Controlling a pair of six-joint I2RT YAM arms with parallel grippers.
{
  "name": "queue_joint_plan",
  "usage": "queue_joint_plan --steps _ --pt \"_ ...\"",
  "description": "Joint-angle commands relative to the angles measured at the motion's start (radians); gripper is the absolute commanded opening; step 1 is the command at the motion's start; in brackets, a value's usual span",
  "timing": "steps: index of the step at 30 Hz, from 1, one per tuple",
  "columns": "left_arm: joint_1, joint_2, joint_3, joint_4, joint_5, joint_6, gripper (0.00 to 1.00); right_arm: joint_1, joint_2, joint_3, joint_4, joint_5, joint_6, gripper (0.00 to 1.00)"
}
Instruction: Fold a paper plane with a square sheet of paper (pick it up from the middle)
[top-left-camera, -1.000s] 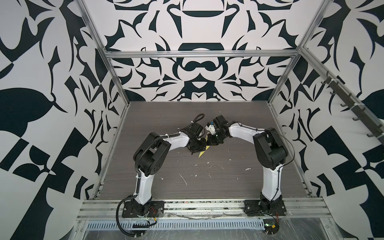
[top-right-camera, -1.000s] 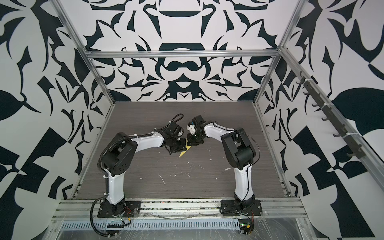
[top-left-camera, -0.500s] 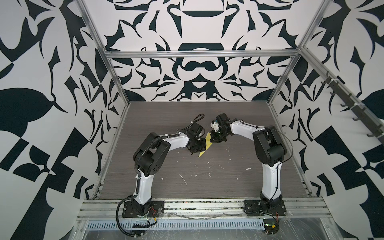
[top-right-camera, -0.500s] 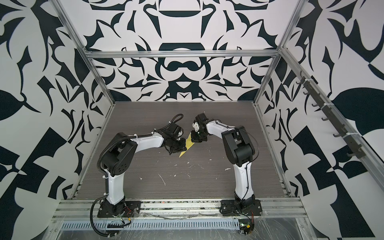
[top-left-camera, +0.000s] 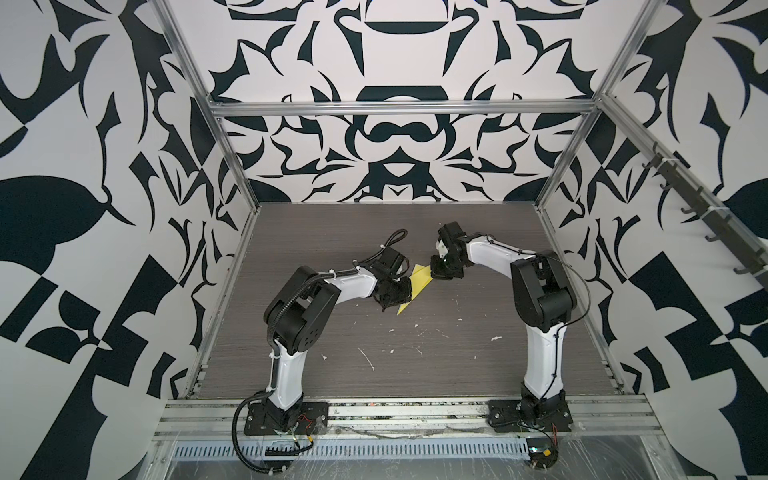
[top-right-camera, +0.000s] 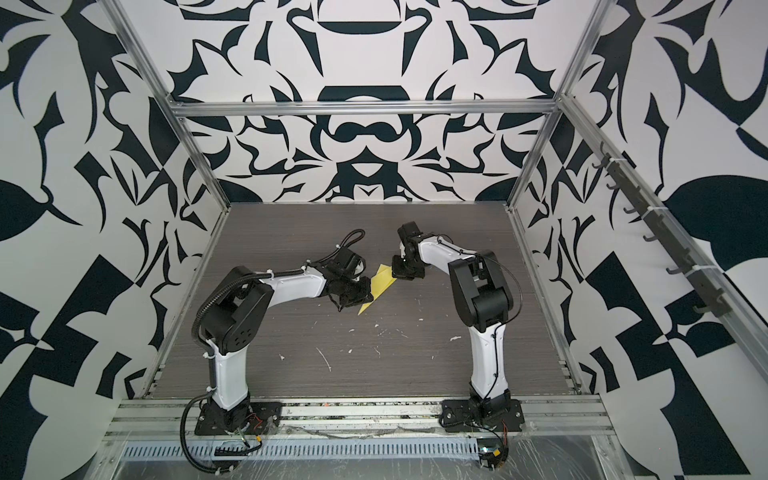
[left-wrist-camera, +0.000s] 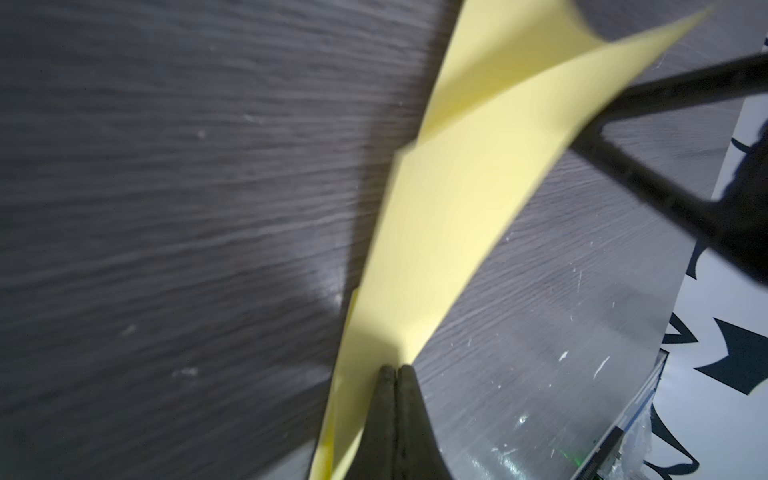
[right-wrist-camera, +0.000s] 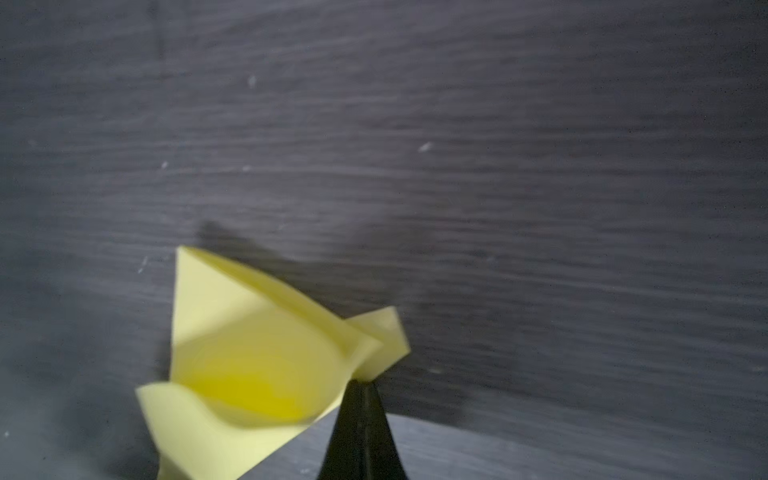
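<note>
Pointing front-left, paper plane is clamped by left pincer and right pincer

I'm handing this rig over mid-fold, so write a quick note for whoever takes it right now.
Left claw: shut on the yellow paper, towards its pointed end.
Right claw: shut on a corner of its wide end.
Paper: held between both claws over the table.
Done: folded into a layered, pointed shape.
Left: rear flaps gape open; likely close them and finish folding.
</note>
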Motion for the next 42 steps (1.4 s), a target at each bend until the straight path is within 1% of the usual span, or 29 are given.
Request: queue_joint_plan --steps 1,2,4,7,9,14,19,25,31,36,42 --pt "-0.008 0.037 -0.052 -0.143 -0.05 -0.002 0.0 -0.031 -0.038 0.018 -0.063 0.11 0.0 0.02" --pt "-0.008 0.035 -0.048 -0.142 -0.051 -0.002 0.0 -0.031 -0.058 0.012 -0.058 0.103 -0.004 0.02" --pt "-0.01 0.037 -0.043 -0.142 -0.048 -0.001 0.0 -0.018 -0.11 -0.016 -0.022 0.039 -0.033 0.02" --pt "-0.01 0.038 -0.039 -0.143 -0.048 -0.001 0.0 0.037 -0.162 -0.041 -0.014 0.0 -0.074 0.02" --pt "-0.01 0.036 -0.04 -0.143 -0.05 -0.001 0.0 0.079 -0.167 -0.038 -0.022 -0.016 -0.091 0.02" --pt "-0.01 0.035 -0.044 -0.144 -0.053 -0.002 0.0 0.158 -0.099 0.046 -0.062 -0.029 -0.112 0.02" --pt "-0.01 0.028 -0.052 -0.141 -0.056 -0.004 0.0 0.168 -0.019 0.127 -0.091 -0.03 -0.121 0.01" --pt "-0.01 0.027 -0.058 -0.138 -0.054 -0.006 0.0 0.165 0.044 0.177 -0.142 0.019 -0.139 0.0" --pt "-0.01 0.029 -0.067 -0.131 -0.053 -0.011 0.0 0.149 0.065 0.176 -0.162 0.081 -0.11 0.0" --pt "-0.01 0.028 -0.071 -0.129 -0.052 -0.013 0.0 0.119 0.087 0.191 -0.19 0.155 -0.09 0.0" --pt "-0.01 0.028 -0.072 -0.129 -0.051 -0.015 0.0 0.081 0.112 0.206 -0.206 0.205 -0.082 0.0"
